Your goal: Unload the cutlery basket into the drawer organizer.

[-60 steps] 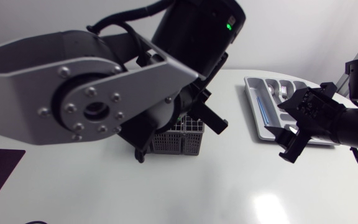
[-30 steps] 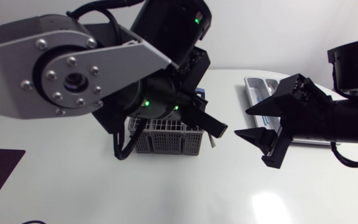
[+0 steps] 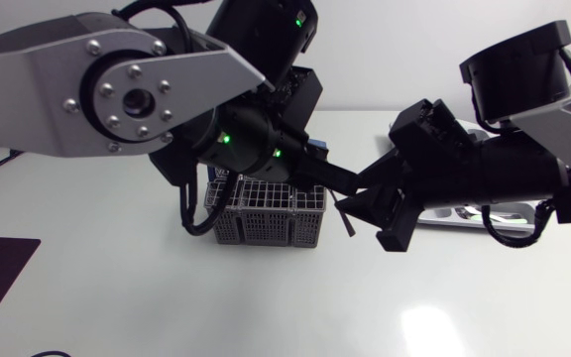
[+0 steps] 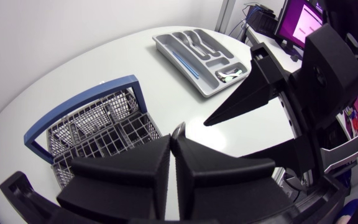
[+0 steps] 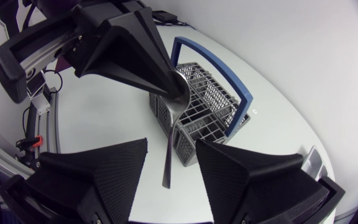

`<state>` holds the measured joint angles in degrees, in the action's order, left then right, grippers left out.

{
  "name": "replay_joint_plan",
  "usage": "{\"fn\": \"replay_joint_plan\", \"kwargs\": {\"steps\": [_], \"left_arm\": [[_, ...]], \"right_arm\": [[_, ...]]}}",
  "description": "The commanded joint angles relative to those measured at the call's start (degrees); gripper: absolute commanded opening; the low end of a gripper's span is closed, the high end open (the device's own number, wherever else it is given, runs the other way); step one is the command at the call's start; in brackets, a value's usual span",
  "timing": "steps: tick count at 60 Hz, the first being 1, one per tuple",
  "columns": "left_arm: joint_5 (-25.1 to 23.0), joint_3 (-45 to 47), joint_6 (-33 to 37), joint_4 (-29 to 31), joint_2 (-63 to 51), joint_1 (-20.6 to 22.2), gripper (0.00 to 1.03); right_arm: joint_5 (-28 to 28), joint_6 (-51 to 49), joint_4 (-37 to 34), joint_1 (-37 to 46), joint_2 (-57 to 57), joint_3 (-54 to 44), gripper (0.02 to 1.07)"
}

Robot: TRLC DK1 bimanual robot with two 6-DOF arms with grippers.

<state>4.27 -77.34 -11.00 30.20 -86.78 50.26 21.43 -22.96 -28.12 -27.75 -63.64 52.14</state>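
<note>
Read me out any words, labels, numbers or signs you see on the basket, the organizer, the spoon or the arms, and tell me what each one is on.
None: no readable text shows in any view.
The cutlery basket, drawer organizer and spoon carry no visible print.
The left arm shows only green lights, not characters; the right arm is plain.

The left gripper (image 3: 340, 186) rises out of the basket (image 3: 266, 224) with a spoon (image 3: 343, 219). The right gripper (image 3: 363, 204) travels from the desk's right edge until its spread fingers flank the spoon.
</note>
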Motion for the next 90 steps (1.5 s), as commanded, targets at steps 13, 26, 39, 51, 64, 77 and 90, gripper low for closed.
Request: {"fn": "replay_joint_plan", "kwargs": {"steps": [13,26,39,51,64,77,90], "left_arm": [[-2.3,-2.7,-2.5,0.7,-0.9,-1.7,0.04],[-3.8,-3.1,-3.1,1.0,-1.0,-2.0,0.04],[-4.5,-3.2,-3.1,1.1,-1.1,-2.3,0.05],[-6.7,-3.5,-4.0,1.3,-1.1,-3.7,0.30],[-8.0,-5.0,-5.2,3.6,-0.9,-5.9,0.79],[-8.8,-5.1,-7.3,2.7,3.0,-9.3,0.99],[-9.6,-5.0,-8.2,0.9,5.7,-12.6,0.99]], "right_arm": [[0.4,3.6,2.1,-1.8,-4.8,2.3,0.41],[0.4,4.3,3.6,-2.0,-6.1,2.6,0.20],[0.8,4.1,3.8,-2.0,-6.6,2.1,0.07],[1.7,4.0,3.5,-2.0,-6.2,1.6,0.07],[3.4,3.4,2.7,-1.0,-5.8,1.0,0.07],[6.3,0.1,-0.4,1.9,-5.1,0.1,0.07],[10.2,-10.3,-6.7,9.8,-4.8,-0.8,0.07]]}}
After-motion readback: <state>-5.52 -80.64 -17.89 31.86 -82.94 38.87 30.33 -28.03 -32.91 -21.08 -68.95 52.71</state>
